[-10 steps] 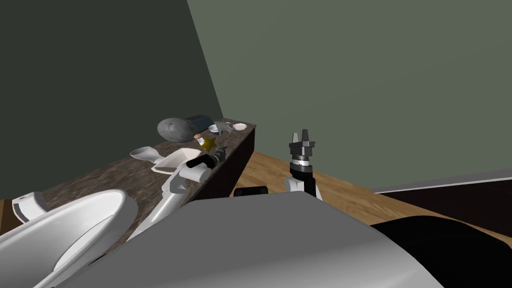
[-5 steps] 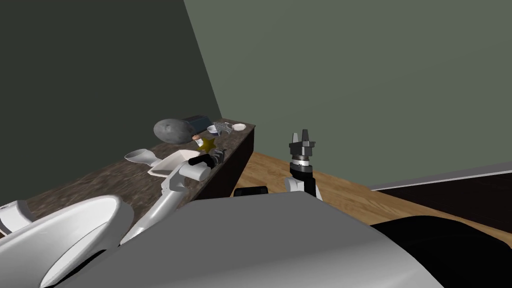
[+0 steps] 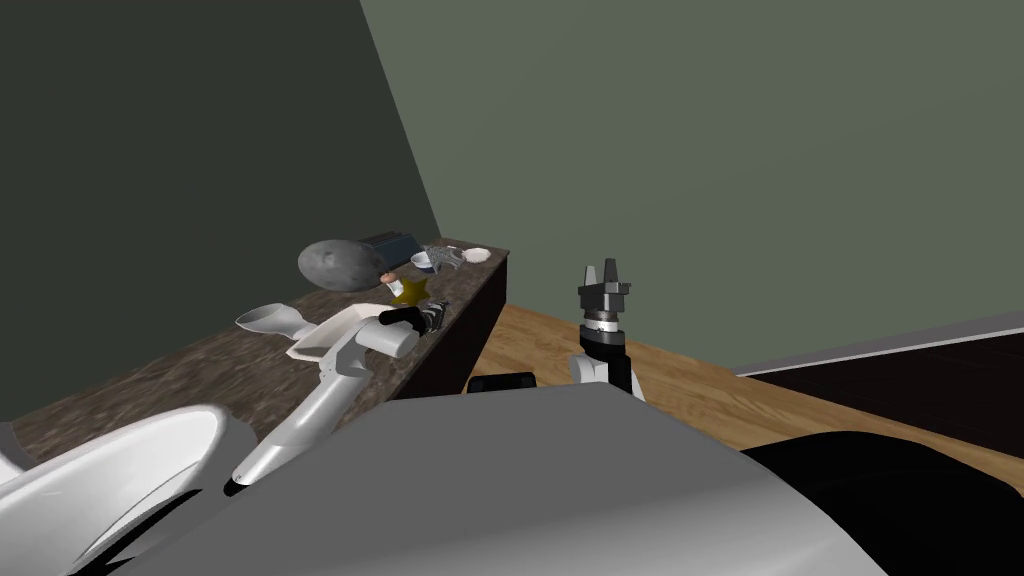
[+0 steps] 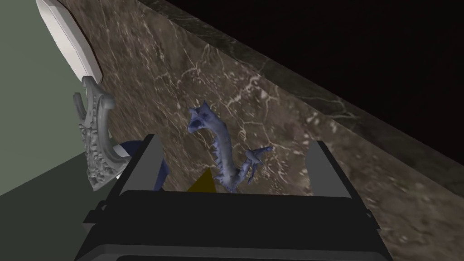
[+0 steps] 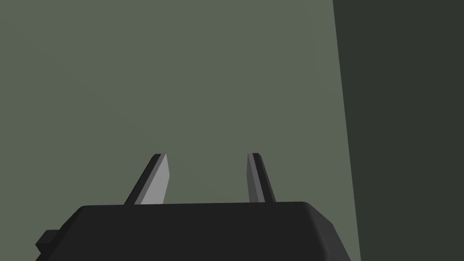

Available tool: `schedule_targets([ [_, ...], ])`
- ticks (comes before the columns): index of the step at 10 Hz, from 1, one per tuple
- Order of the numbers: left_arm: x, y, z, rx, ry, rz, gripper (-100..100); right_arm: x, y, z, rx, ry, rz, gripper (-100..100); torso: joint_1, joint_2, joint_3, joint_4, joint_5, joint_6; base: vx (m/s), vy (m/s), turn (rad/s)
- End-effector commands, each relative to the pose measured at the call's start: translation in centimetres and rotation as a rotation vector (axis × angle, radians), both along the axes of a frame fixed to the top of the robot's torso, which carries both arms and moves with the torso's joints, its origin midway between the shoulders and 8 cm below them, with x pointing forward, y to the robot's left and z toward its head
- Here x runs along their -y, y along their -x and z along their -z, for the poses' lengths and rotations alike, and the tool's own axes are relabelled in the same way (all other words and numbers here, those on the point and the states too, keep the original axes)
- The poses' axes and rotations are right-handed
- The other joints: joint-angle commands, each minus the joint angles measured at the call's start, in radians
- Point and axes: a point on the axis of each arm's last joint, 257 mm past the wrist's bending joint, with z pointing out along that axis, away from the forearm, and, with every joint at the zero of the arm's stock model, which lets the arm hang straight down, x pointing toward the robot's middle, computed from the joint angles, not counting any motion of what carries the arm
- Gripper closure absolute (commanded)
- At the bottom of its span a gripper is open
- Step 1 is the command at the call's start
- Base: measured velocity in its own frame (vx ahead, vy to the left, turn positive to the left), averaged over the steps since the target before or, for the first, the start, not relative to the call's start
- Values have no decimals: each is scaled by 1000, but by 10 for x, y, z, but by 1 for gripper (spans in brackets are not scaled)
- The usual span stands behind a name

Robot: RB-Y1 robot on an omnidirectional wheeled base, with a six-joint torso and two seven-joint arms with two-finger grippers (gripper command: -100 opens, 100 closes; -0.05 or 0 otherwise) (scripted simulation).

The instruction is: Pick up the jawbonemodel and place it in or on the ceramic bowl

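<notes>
The jawbone model (image 4: 94, 145), a blue-grey curved, spiky figure, lies on the dark marbled counter (image 4: 281, 108), between the fingers of my left gripper (image 4: 235, 141). That gripper is open and low over the counter, with the jawbone between its fingers, touching neither. A white shallow bowl (image 4: 68, 43) sits beyond the jawbone at the counter's end. From the head, the jawbone (image 3: 447, 257) is hidden by my left gripper (image 3: 437, 312). My right gripper (image 3: 603, 270) is raised over the wooden floor, open and holding nothing (image 5: 207, 156).
On the counter (image 3: 180, 370) lie a yellow star (image 3: 410, 290), a grey rock-like lump (image 3: 340, 265), a dark blue box (image 3: 395, 245), a white scoop (image 3: 265, 318), a white tray (image 3: 330, 335) and a small white-and-blue cup (image 3: 424, 259). A white sink (image 3: 110, 475) is at its near end.
The whole head picture has slid left, so I have moved: the sink has slipped further out of frame and more of my left forearm shows. Neither gripper's fingers have changed.
</notes>
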Motion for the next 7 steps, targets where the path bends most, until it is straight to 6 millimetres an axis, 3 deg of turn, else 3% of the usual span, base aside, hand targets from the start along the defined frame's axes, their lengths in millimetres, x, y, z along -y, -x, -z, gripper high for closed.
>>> schedule_targets([
  [1,-10,3,5,-40,-36,-7,-100,0,0,0,0,0,0,0,0,0,0,0,0,0,31,12,-26],
  [7,-47,14,14,-143,-148,-35,-100,0,0,0,0,0,0,0,-1,0,0,0,0,0,30,14,-34],
])
